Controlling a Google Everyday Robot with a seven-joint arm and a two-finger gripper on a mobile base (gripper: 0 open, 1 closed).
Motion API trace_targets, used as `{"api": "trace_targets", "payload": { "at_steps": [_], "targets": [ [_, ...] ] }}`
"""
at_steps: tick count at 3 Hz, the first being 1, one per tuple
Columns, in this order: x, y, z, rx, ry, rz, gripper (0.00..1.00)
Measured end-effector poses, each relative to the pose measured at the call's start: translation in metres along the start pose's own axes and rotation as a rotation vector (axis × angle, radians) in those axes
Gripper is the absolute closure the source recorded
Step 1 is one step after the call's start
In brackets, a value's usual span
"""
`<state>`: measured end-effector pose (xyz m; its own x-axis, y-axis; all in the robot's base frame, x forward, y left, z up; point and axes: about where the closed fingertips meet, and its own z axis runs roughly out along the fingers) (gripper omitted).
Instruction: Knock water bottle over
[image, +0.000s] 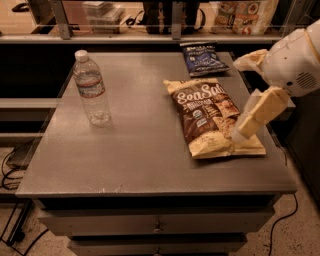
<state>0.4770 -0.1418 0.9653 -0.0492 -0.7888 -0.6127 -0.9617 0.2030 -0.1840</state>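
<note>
Bottle upright: the water bottle (91, 87) stands cap-up toward ten o'clock on the grey table (150, 155), alone, well apart from everything else. The gripper (242, 133) hangs at the three o'clock edge, tilted down over the lower corner of the brown snack bag (212, 117). It stands fully open, and we see nothing in its hold. A dark blue packet (202, 57) lies near one o'clock, off the line of travel. We judge the reach already under way, though much of the width of the tabletop lies between tool and target. To do this well, we would lift clear of the brown bag first, so it is not dragged along, then cross toward nine o'clock. We would meet the bottle high, near its shoulder or cap, since a low push may only slide it. A sideways sweep toward nine o'clock risks rolling it off the near edge; a push toward twelve o'clock keeps it on the table.
</note>
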Motion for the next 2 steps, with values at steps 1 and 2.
{"api": "trace_targets", "payload": {
  "at_steps": [1, 2],
  "targets": [
    [-0.063, -0.005, 0.028, 0.002, -0.195, -0.049, 0.0],
    [-0.075, -0.008, 0.027, 0.02, -0.222, -0.052, 0.0]
  ]
}}
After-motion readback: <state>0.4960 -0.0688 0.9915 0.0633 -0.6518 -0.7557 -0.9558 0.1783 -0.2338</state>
